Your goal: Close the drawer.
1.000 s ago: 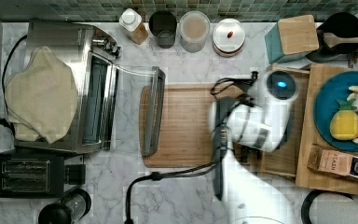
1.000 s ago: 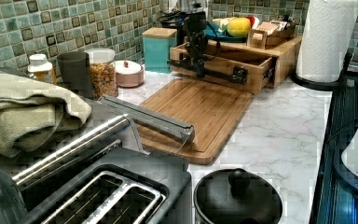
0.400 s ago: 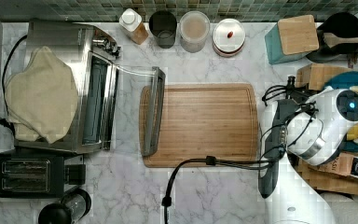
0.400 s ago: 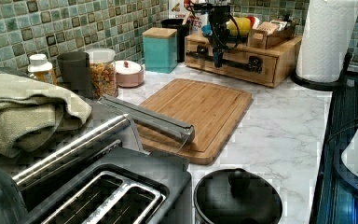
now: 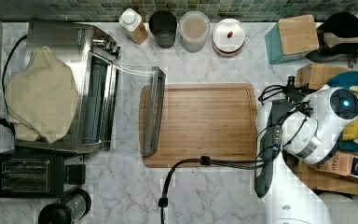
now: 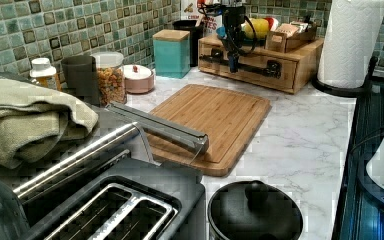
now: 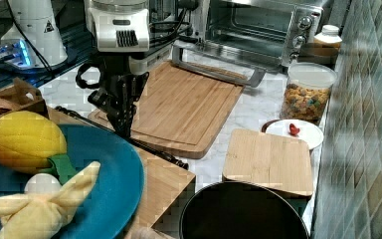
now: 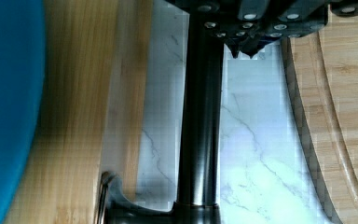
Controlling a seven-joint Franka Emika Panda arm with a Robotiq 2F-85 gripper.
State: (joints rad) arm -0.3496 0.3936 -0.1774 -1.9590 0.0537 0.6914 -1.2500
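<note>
Marble desk (image 5: 214, 196) in the top view: the drawer (image 5: 319, 179) lies under the arm at the top view's right, its dark handle bar (image 5: 268, 144) running top to bottom. Left view: drawer front looks flush with the stand, hand (image 6: 231, 62) at the bar. Wrist view: bar runs lengthwise under the hand; I cannot tell whether it is open or closed

Top view looks straight down; left and right views face each other low across the cutting board (image 5: 200, 123) (shared); wrist view sits close above marble.
</note>
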